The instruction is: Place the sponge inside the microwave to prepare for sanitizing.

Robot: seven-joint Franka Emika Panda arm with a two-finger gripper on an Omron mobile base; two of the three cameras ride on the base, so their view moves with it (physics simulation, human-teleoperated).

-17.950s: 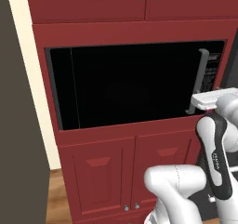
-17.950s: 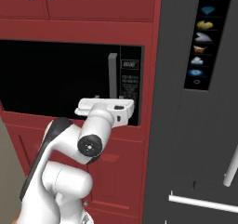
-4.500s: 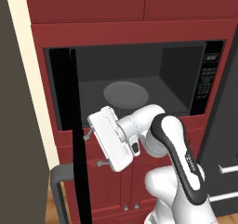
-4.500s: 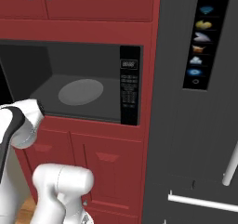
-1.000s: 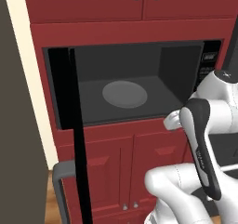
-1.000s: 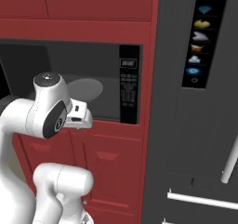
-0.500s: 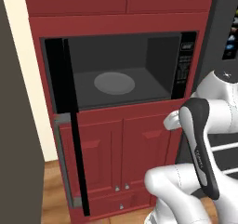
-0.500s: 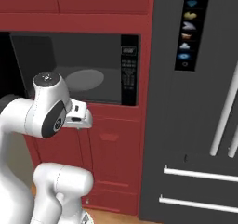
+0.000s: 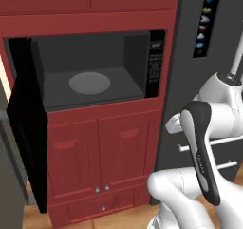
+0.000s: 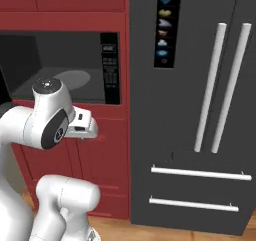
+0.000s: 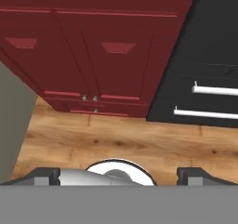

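In the red cabinetry, the microwave point(image 9: 95, 71) stands with its black door point(image 9: 26, 128) swung wide to the left; the door's lower end is within the frame in the left base view. Its grey cavity holds a round turntable point(image 9: 89, 82) with nothing lying on it. The black button panel point(image 10: 110, 75) sits at its right, the markings too small to read. The sponge cannot be made out anywhere. In the hand view, the gripper point(image 11: 119, 175) points down at the wooden floor point(image 11: 139, 144) before the lower cabinet doors point(image 11: 93, 60), fingertips point(image 11: 44, 175) spread wide apart, nothing between them. A dark refrigerator point(image 10: 200, 110) stands just right of the cabinetry.
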